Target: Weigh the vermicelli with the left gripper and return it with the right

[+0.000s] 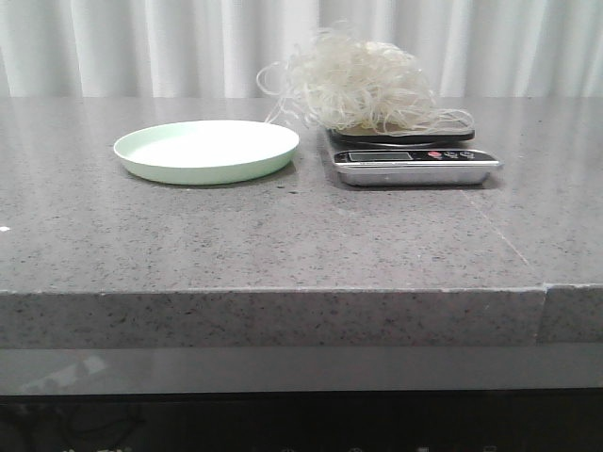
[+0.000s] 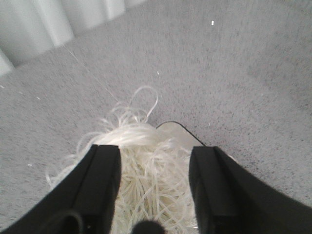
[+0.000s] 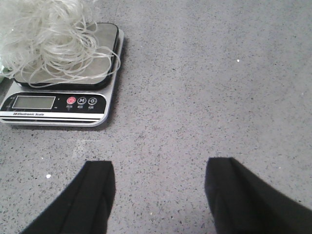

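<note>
I'm holding my left gripper [image 2: 155,192] spread wide and empty over the vermicelli [image 1: 363,89], which is sitting heaped on the scale [image 1: 415,166] for its reading, while my right gripper [image 3: 161,195] is waiting open nearby.

The vermicelli [image 1: 363,87] is piled on the platform of the kitchen scale [image 1: 415,166], which is set toward the far edge of the surface [image 1: 283,235], right of centre. The plate [image 1: 206,151] is placed just left of the scale, near it. Some strands are draped over the platform's left side.
</note>
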Available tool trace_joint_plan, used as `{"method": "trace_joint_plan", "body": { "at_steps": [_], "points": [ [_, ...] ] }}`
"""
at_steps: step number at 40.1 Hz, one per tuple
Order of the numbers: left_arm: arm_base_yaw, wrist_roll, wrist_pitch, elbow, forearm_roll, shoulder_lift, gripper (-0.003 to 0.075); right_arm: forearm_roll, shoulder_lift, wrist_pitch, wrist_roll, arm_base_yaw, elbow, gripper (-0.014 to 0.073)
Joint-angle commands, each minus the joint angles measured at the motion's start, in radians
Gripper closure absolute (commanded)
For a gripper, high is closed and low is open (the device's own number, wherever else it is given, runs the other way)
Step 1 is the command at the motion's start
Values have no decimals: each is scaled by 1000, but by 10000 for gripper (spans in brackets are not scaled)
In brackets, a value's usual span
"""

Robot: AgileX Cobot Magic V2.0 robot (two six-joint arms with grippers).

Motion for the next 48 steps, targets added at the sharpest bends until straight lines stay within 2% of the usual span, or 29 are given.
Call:
{"method": "trace_joint_plan", "body": {
  "at_steps": [1,9,15,25,33,48],
  "points": [
    [-5,-2,-7,-36,1,-113,346,-7,1,-60,-9,-3,-34,71],
    [-5,-2,148,-36,100,-201,355,-7,1,-60,-9,-3,-34,71],
    [-5,-34,257,-36,112,-281,355,-7,1,-60,-9,-3,-34,71],
    [-5,-55,303,50,105,-459,355,-7,1,-60,-9,-3,-34,71],
    [-5,-60,195,284,105,-649,355,-7,1,-60,-9,-3,-34,71],
    [-5,-60,-28,858,102,-1050,355,-7,1,-60,-9,-3,-34,71]
  ]
}}
